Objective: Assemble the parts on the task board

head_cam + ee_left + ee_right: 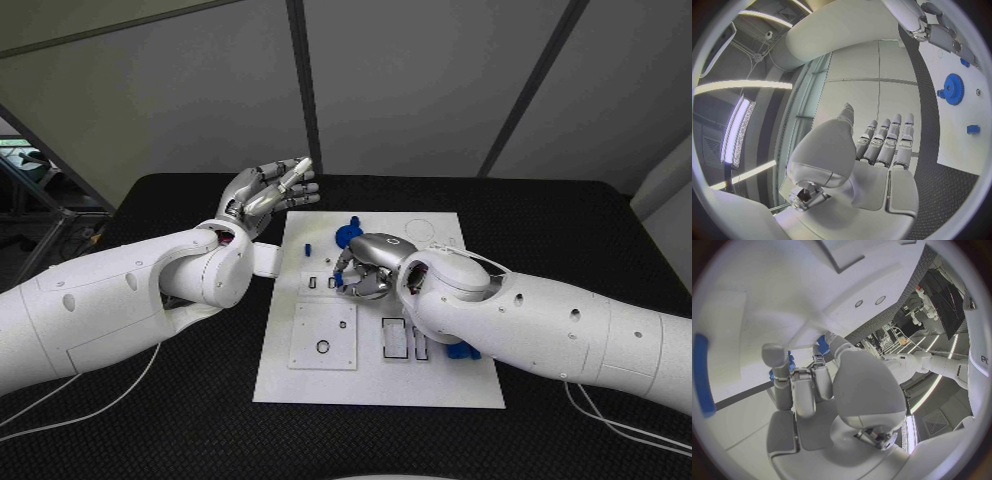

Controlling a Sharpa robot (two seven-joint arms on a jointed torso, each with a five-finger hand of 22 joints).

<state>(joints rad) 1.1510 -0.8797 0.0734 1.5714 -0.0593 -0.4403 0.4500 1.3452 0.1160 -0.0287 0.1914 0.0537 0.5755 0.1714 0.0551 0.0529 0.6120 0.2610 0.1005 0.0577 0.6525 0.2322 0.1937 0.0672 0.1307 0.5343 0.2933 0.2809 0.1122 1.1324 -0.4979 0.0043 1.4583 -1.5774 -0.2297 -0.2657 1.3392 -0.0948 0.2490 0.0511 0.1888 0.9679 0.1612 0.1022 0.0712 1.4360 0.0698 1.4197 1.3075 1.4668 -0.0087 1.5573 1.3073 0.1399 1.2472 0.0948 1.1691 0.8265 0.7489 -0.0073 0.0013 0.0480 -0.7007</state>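
The white task board (378, 375) lies in the middle of the black table. My right hand (368, 267) is curled down over the board's middle. In the right wrist view a small blue part (789, 363) sits pinched between its thumb and a finger, with another blue piece (822, 344) just beyond the fingertips. A blue gear (346, 238) stands on the board right behind that hand, and is also in the left wrist view as the blue gear (952, 89). My left hand (268, 194) is raised off the board's far left corner, fingers (886, 142) straight and apart, holding nothing.
A blue piece (462, 350) lies by the board's right edge under my right forearm. Small blue pieces (973, 129) sit on the board near the gear. Slots and holes (394, 338) mark the board's middle. Grey wall panels stand behind the table.
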